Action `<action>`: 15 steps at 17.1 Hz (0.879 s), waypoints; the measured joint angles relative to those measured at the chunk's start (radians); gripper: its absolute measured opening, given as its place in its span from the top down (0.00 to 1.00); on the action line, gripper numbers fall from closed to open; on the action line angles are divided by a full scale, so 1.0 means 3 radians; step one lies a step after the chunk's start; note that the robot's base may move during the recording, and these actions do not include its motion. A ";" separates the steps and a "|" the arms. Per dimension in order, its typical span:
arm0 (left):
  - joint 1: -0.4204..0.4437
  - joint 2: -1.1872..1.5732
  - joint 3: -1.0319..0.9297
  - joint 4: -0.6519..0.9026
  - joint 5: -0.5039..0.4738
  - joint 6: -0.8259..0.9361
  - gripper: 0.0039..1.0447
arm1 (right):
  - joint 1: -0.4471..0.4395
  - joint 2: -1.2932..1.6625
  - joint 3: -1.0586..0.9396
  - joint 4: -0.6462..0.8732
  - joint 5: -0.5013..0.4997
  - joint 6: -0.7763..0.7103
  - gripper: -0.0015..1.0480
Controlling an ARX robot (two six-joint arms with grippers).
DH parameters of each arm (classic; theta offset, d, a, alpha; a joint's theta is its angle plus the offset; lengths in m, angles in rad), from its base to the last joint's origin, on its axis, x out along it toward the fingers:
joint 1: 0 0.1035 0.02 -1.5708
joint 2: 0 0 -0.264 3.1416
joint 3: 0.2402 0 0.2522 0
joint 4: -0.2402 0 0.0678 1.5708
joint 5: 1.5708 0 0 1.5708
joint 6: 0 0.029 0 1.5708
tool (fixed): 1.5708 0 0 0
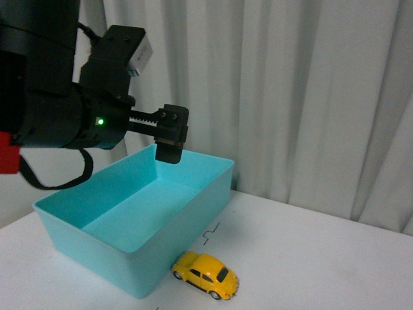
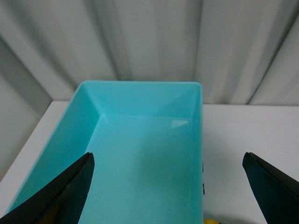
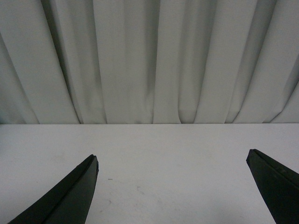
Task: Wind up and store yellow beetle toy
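Beside bin (image 2: 198, 140), yellow sliver, perhaps beetle toy (image 2: 211, 222)

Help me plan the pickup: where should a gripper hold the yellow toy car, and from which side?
Come from above and pinch the toy car across its door sides. It stands on its wheels on the table, its roof is rounded and glossy, and the bin crowds one end.

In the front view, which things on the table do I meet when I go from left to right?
First the turquoise bin, then the yellow beetle toy. The left gripper hangs above the bin, so it has no clear place.
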 joint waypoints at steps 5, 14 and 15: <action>-0.0053 0.0455 0.0421 -0.0056 0.0284 0.0431 0.06 | 0.0000 0.0001 0.0000 0.0000 0.0000 0.0000 0.06; -0.0359 0.0921 0.1158 -0.1405 0.0825 0.2934 0.06 | 0.0000 0.0001 0.0000 -0.0001 0.0000 0.0000 0.06; -0.0401 0.1017 0.1191 -0.1663 0.0807 0.3325 0.06 | 0.0000 0.0001 0.0000 -0.0001 0.0000 0.0000 0.06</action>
